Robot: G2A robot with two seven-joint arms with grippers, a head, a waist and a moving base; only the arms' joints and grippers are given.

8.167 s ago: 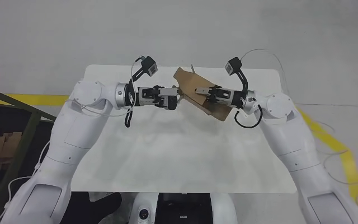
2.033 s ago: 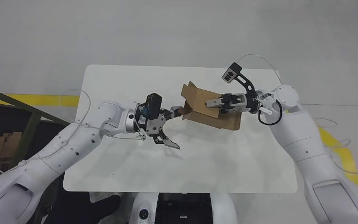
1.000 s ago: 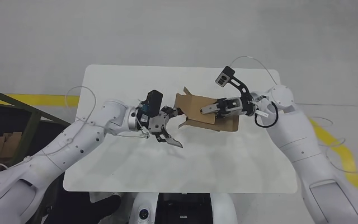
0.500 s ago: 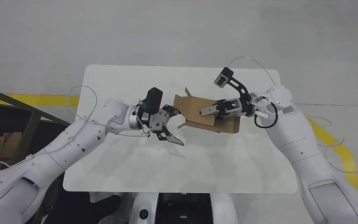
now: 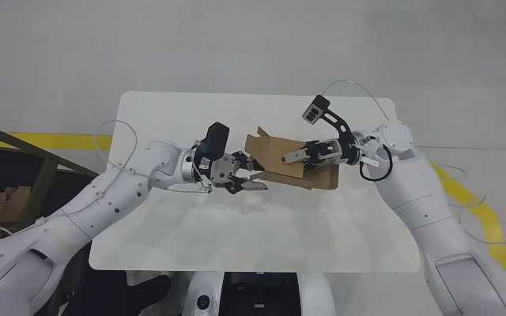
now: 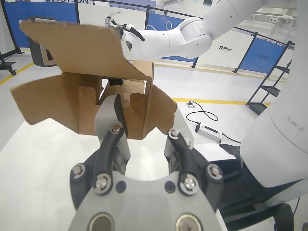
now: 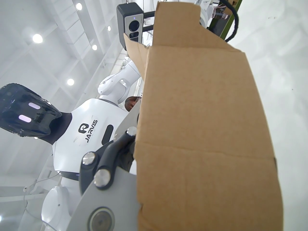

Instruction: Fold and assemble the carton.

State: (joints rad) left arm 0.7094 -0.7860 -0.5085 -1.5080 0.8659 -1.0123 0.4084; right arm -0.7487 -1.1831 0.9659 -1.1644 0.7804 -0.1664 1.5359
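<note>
A brown carton (image 5: 278, 152) is held above the middle of the white table (image 5: 158, 118), its open end with loose flaps turned toward the left arm. My right gripper (image 5: 296, 156) is shut on the carton's wall. In the right wrist view one finger (image 7: 130, 121) shows beside the carton panel (image 7: 204, 121), which hides the other. My left gripper (image 5: 253, 177) is at the open end. In the left wrist view it (image 6: 144, 123) stands open, with the lower corner of the carton (image 6: 81, 49) and a side flap (image 6: 161, 111) between its fingers.
The table's near half and left side (image 5: 237, 237) are bare. A dark rack (image 5: 24, 174) stands off the table's left edge, and a yellow floor line (image 5: 63, 141) runs behind it.
My left gripper has turned, narrowed its spread and moved right onto the carton's open end. The right gripper has kept the carton almost still over the last second.
</note>
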